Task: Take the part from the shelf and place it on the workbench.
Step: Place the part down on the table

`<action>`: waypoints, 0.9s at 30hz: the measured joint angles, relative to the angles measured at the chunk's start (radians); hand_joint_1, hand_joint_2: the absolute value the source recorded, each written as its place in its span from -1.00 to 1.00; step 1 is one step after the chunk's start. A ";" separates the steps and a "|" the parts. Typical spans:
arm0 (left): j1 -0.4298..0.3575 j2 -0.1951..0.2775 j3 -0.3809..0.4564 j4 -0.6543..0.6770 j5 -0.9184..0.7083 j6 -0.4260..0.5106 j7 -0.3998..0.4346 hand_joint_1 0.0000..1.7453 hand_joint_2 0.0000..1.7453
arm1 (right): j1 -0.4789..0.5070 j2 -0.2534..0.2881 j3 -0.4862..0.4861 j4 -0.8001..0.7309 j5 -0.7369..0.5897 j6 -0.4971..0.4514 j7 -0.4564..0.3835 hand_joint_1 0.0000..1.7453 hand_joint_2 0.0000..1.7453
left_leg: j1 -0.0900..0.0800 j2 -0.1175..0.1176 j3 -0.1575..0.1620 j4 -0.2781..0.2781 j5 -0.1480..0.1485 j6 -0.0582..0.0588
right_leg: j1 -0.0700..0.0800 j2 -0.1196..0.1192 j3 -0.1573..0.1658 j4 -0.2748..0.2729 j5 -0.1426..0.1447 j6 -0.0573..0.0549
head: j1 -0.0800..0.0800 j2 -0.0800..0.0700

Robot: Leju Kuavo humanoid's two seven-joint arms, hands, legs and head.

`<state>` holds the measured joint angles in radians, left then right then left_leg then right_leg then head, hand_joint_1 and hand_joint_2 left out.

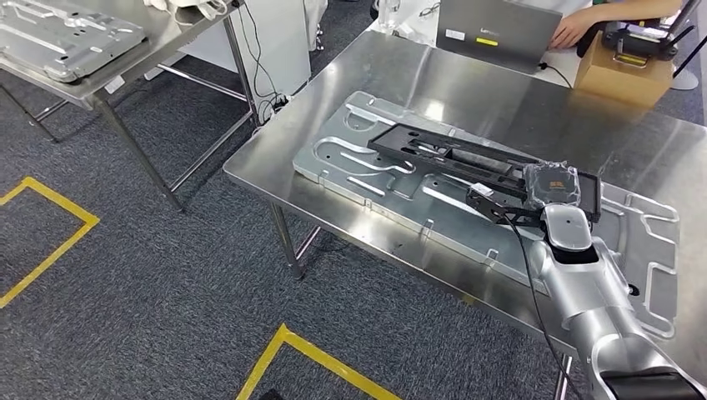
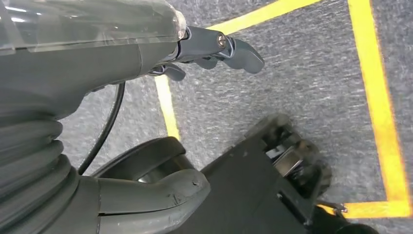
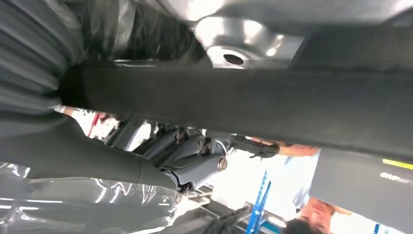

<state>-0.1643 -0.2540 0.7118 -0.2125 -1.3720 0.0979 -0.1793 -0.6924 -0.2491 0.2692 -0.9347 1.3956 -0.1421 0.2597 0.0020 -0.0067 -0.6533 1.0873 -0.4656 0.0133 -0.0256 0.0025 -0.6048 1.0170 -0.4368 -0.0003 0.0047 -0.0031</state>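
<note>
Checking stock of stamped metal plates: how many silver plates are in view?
2. One silver plate lies on the near workbench under the black part that the right hand holds; another silver plate lies on the far left table, partly cropped.

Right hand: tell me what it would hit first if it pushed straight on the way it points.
The black part, which the right hand already grips at its near end. Beyond that lies the silver plate on the workbench.

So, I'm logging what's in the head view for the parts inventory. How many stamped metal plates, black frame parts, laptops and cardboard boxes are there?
Stamped metal plates: 2, one on the near workbench and one on the far table
Black frame parts: 1
Laptops: 1
Cardboard boxes: 1
Total: 5
</note>
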 joint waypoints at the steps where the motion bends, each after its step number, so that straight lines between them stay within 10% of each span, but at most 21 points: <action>1: -0.001 -0.003 0.000 0.000 0.000 0.006 0.017 -1.00 0.00 | -0.001 0.000 -0.001 0.000 0.000 0.002 -0.002 -1.00 -1.00 | 0.002 0.000 -0.025 0.059 -0.033 -0.003 | 0.001 -0.001 0.001 -0.001 0.000 -0.004 | 0.000 0.000; 3: -0.003 -0.012 0.000 0.000 0.004 0.015 0.045 -1.00 -1.00 | -0.005 0.001 -0.003 0.003 0.000 0.005 -0.009 -1.00 -1.00 | 0.005 0.001 -0.083 0.188 -0.086 -0.008 | 0.003 -0.002 0.001 0.001 -0.001 -0.008 | 0.000 0.000; 5: -0.005 -0.017 0.000 0.000 0.009 0.017 0.055 -1.00 -1.00 | -0.010 0.003 -0.004 0.009 -0.001 0.006 -0.014 -1.00 -1.00 | 0.007 0.001 -0.094 0.210 -0.075 -0.010 | 0.003 -0.001 0.001 0.004 -0.003 -0.007 | 0.000 0.000; 9: -0.013 -0.023 0.002 0.000 0.017 0.015 0.060 -1.00 -1.00 | -0.026 0.009 -0.005 0.020 -0.001 0.006 -0.018 -1.00 -1.00 | 0.006 0.001 0.022 -0.023 0.025 0.001 | 0.006 0.003 0.000 0.014 -0.011 0.007 | 0.000 0.000; 14: -0.015 -0.028 0.006 0.000 0.025 0.012 0.053 -1.00 -1.00 | -0.031 0.014 -0.007 0.031 -0.001 0.004 -0.021 -1.00 -1.00 | 0.004 -0.001 0.041 -0.066 0.035 0.029 | 0.003 0.002 -0.005 0.025 -0.023 0.037 | 0.001 0.000; 18: -0.017 -0.033 0.007 0.000 0.024 0.010 0.060 -1.00 -1.00 | -0.030 0.014 -0.015 0.039 -0.002 0.004 -0.021 -1.00 -1.00 | 0.005 0.001 0.044 -0.073 0.038 0.042 | 0.002 0.000 -0.107 0.236 -0.128 0.048 | 0.001 0.000; 20: -0.016 -0.033 0.008 0.000 0.027 0.006 0.059 -1.00 -1.00 | -0.025 0.014 -0.017 0.044 -0.004 0.003 -0.021 -1.00 -1.00 | 0.004 0.001 0.044 -0.071 0.037 0.043 | 0.002 -0.001 -0.131 0.276 -0.123 0.049 | 0.001 0.000; 24: -0.015 -0.034 0.018 0.000 0.045 -0.016 0.032 -1.00 -1.00 | -0.024 0.014 -0.023 0.049 -0.007 -0.005 -0.023 -1.00 -1.00 | 0.000 0.000 0.042 -0.061 0.035 0.036 | 0.006 -0.001 -0.026 0.052 -0.007 0.036 | 0.001 0.000; 27: -0.015 -0.034 0.021 0.000 0.045 -0.018 0.036 -1.00 -1.00 | -0.021 0.013 -0.027 0.052 -0.010 -0.010 -0.026 -1.00 -1.00 | -0.003 -0.001 0.038 -0.060 0.038 0.023 | 0.013 0.000 -0.016 0.015 0.005 0.023 | 0.001 0.000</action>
<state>-0.1791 -0.2884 0.7330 -0.2125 -1.3270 0.0797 -0.1431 -0.7136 -0.2358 0.2422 -0.8831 1.3857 -0.1518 0.2333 -0.0005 -0.0078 -0.6156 1.0274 -0.4271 0.0361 -0.0127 0.0030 -0.6203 1.0323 -0.4320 0.0227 0.0052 -0.0031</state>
